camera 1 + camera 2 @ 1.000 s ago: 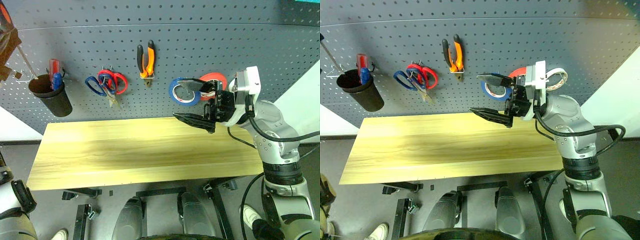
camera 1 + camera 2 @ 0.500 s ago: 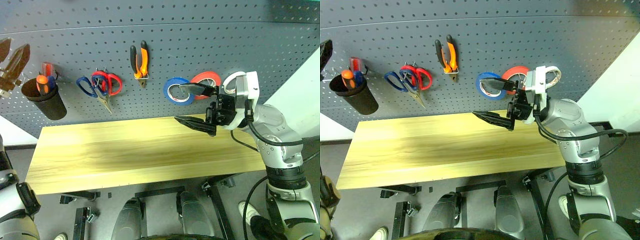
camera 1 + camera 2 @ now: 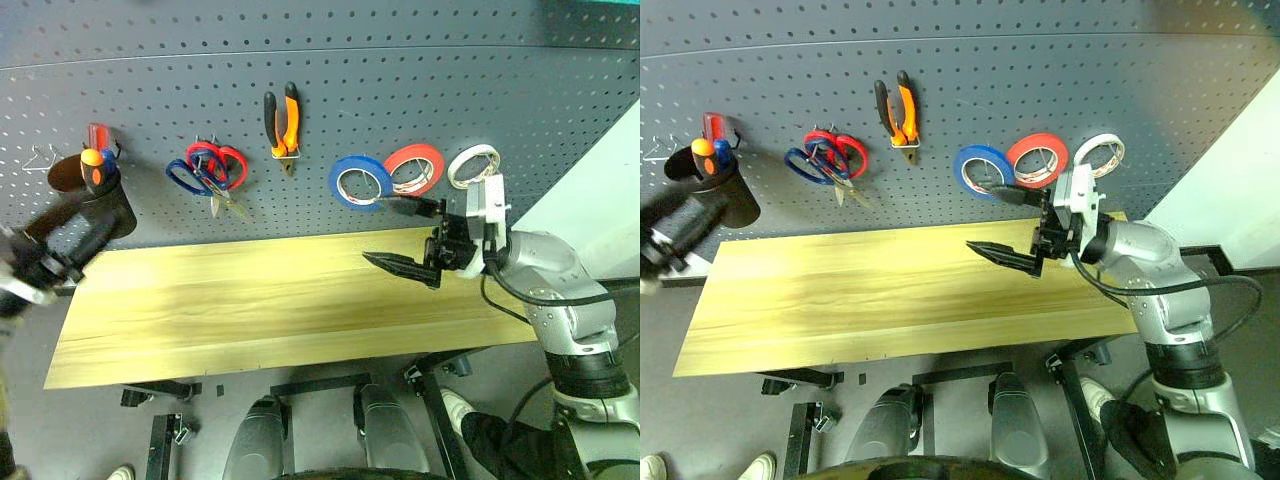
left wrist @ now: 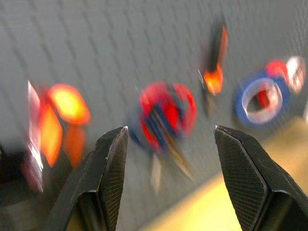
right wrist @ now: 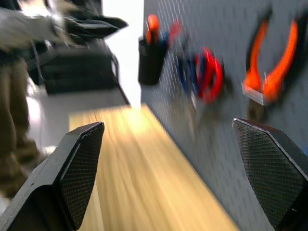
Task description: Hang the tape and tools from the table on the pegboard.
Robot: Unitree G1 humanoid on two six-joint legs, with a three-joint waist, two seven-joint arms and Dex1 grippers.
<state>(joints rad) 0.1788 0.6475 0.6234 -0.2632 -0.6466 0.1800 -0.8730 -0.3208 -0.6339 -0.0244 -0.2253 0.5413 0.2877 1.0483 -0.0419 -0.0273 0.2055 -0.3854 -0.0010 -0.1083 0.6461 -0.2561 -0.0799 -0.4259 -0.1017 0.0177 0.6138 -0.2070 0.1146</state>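
Note:
On the dark grey pegboard (image 3: 450, 90) hang the blue tape (image 3: 360, 182), the orange-and-black pliers (image 3: 283, 120) and the blue-handled scissors (image 3: 190, 175). The orange-and-black screwdriver (image 3: 92, 160) stands in a black cup (image 3: 120, 205) hooked to the board. My right gripper (image 3: 392, 235) is open and empty, level over the table (image 3: 250, 300) just below the blue tape. My left gripper (image 3: 70, 235), blurred, hangs in front of the cup at the table's left end. The left wrist view shows its fingers (image 4: 113, 159) apart with nothing between them.
A red roll (image 3: 415, 168) and a white roll (image 3: 472, 165) hang right of the blue tape. Red-handled scissors (image 3: 228, 163) overlap the blue ones, and a red-and-blue screwdriver (image 3: 101, 135) shares the cup. A white wall (image 3: 600, 190) stands at the right.
My left gripper has let go of the screwdriver, now in the cup, opened, and dropped from above the cup to the table's left end. The right gripper has sunk a little.

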